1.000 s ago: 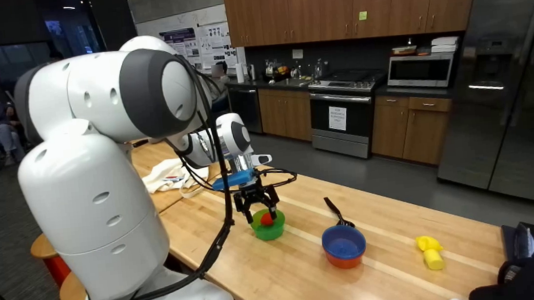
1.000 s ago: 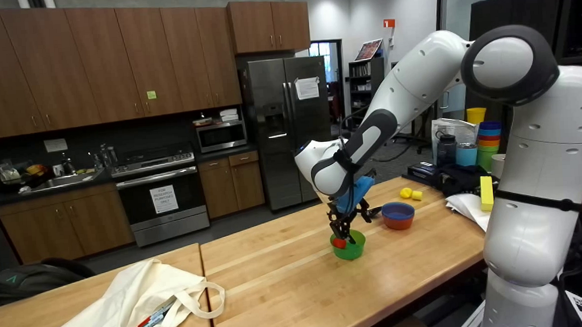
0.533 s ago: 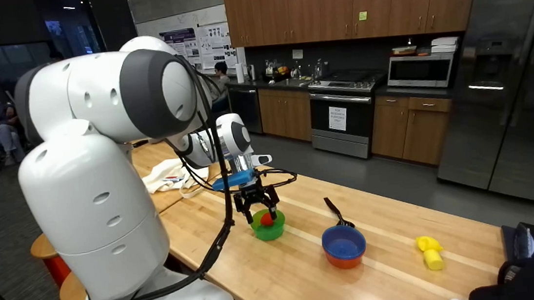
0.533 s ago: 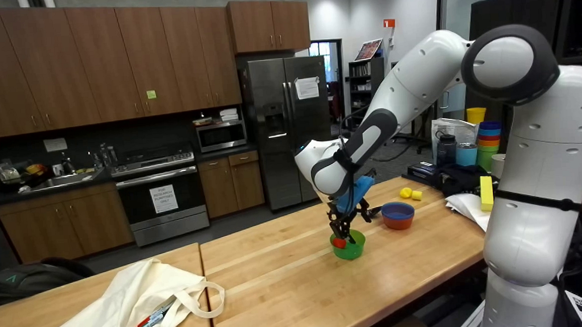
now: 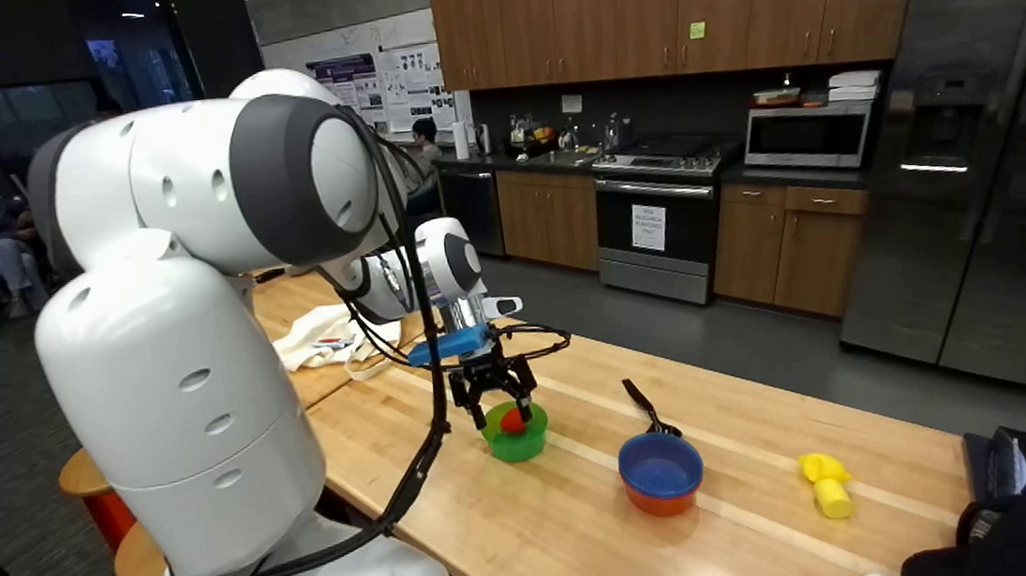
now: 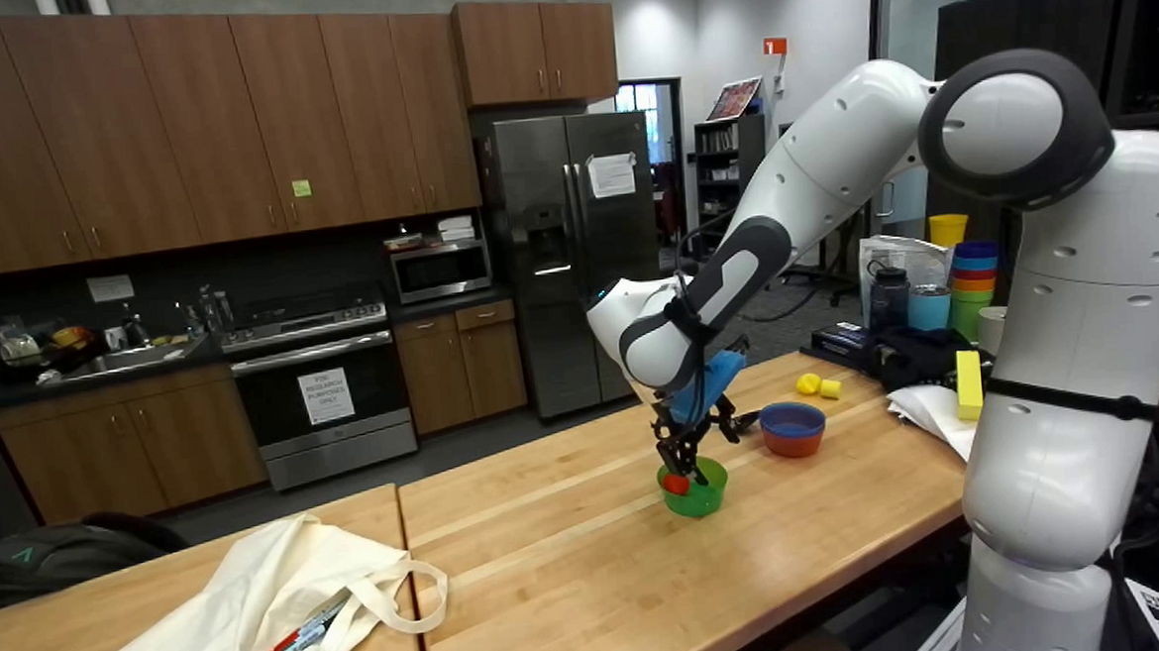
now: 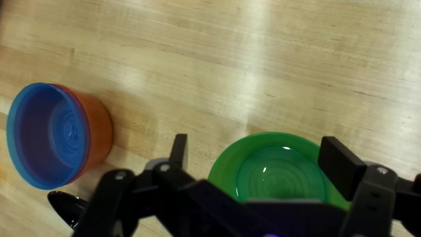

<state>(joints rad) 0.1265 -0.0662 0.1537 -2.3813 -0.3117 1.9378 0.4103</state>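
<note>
**Pincer spread over a green bowl, with little margin at the rim**

The pincer (image 5: 502,419) hung above the green bowl (image 7: 266,140), its fingers well apart and nothing clamped between them. A red rounded object (image 6: 676,484), the thing nearest the fingertips, lay inside the bowl, as both exterior views showed. The wrist view gave no sight of it: the pincer's own frame covered part of the bowl and probably hid it. The bowl stood upright on the wooden surface (image 5: 593,534).

The chief danger seemed to lie at the rim. In an exterior view the spread of the fingers nearly matched the bowl's mouth, and whether either fingertip touched it could not be told. Any descent slightly off to one side could bring a finger down on the rim and tip or shove the bowl, which looked light. Closing off-centre could catch the wall along with the object, or squeeze that rounded shape out sideways. With the object missing from the wrist view, such an error would be easy to overlook.

A blue bowl (image 7: 49,135) sat nested in an orange bowl (image 7: 98,135), apart from the green one, with a black utensil (image 5: 642,403) just beside the pair. A low sideways sweep in that direction risked knocking all three.
</note>
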